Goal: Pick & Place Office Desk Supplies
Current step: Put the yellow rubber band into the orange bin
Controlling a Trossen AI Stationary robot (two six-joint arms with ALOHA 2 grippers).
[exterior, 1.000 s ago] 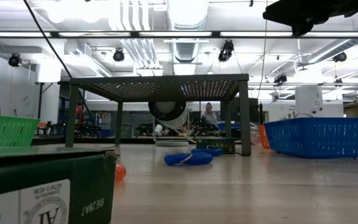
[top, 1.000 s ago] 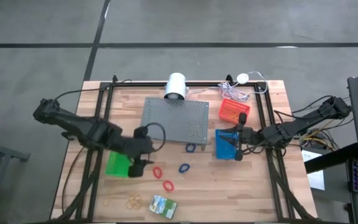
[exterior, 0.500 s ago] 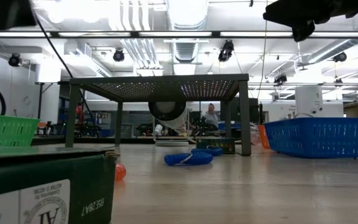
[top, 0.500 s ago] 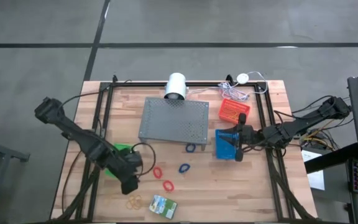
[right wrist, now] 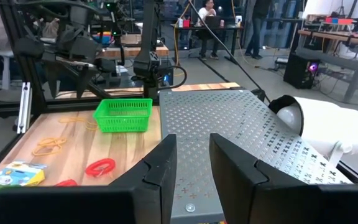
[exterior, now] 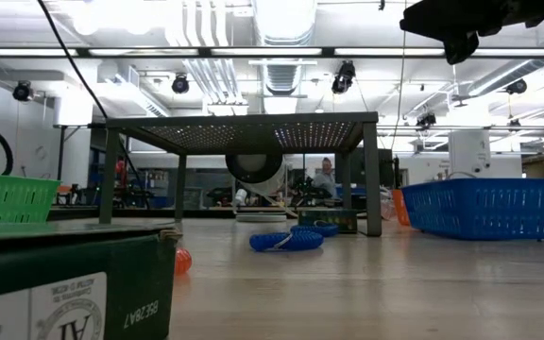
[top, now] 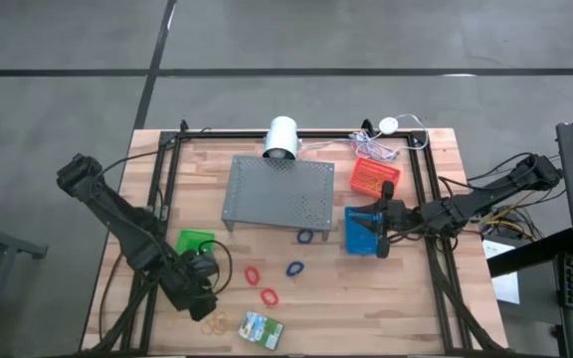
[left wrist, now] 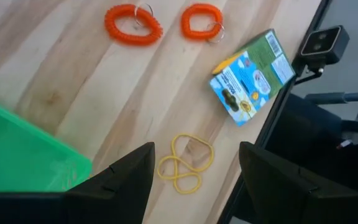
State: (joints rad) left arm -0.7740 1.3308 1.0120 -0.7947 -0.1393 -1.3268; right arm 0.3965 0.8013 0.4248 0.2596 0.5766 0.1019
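Thin tan rubber bands (top: 217,321) (left wrist: 184,163) lie on the table near its front edge. My left gripper (top: 205,306) (left wrist: 196,149) hovers open just above them and touches nothing. The green-and-yellow crayon box (top: 262,328) (left wrist: 250,78) lies flat to their right. Two red loop bands (top: 253,274) (top: 269,295) and two blue ones (top: 294,268) (top: 304,237) lie mid-table. My right gripper (top: 386,231) (right wrist: 192,158) waits level over the blue basket (top: 362,231), narrowly open with nothing between its fingers.
A green basket (top: 195,242) stands just behind my left gripper. The grey perforated stand (top: 279,192) fills the table's middle, with a white cylinder (top: 283,137) behind it. A red basket (top: 371,176) sits at the back right. Black frame rails run along both table sides.
My left gripper has swung from beside the green basket toward the table's near edge and sunk lower, rolling about its own axis. It now hangs over the rubber bands, still open. The green basket, earlier partly covered by the arm, is still partly hidden.
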